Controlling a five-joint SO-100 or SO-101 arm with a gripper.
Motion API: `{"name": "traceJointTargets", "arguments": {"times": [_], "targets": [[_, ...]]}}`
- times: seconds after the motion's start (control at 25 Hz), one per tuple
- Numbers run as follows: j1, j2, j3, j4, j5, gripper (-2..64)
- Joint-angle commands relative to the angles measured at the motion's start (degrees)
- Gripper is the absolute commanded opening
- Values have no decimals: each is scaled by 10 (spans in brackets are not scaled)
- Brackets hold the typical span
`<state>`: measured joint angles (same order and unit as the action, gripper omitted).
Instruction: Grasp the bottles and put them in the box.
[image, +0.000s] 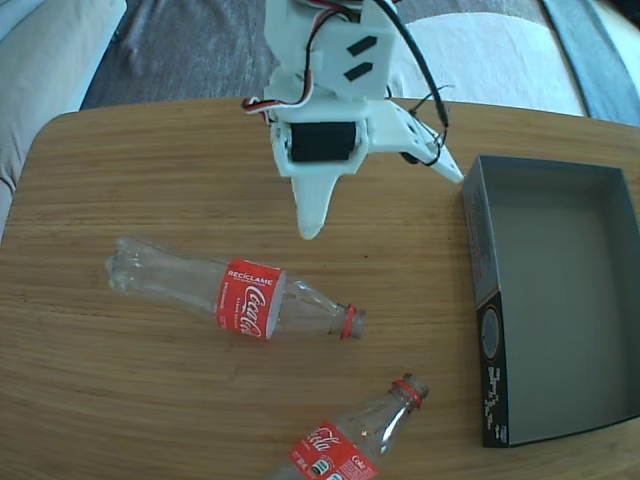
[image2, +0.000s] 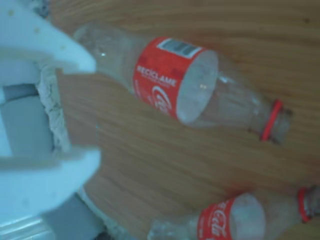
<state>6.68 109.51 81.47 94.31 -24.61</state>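
Observation:
Two clear Coca-Cola bottles with red labels lie on the wooden table. In the fixed view one bottle (image: 245, 298) lies left of centre, its neck pointing right. The other bottle (image: 350, 440) is at the bottom edge, partly cut off, neck up-right. The box (image: 560, 290) sits at the right with nothing in it. My white gripper (image: 385, 200) hangs open above the table, behind the first bottle and apart from it, holding nothing. In the wrist view the gripper (image2: 87, 110) is at the left, the first bottle (image2: 175, 82) is ahead of it and the second bottle (image2: 225, 220) is lower right.
The wooden table (image: 150, 180) has a rounded far-left corner. Grey and white fabric (image: 180, 50) lies beyond its far edge. Black cables (image: 425, 75) run along the arm.

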Motion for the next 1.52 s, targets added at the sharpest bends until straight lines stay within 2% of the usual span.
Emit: {"name": "traceJointTargets", "arguments": {"times": [0.0, 0.08, 0.24, 0.6, 1.08, 1.48], "targets": [[50, 17, -23, 34, -36, 391], [77, 22, -28, 29, -45, 453], [80, 18, -33, 28, -93, 468], [-75, -4, -47, 34, -93, 468], [-112, -228, -152, 29, -93, 469], [-124, -410, -298, 35, -93, 469]]}}
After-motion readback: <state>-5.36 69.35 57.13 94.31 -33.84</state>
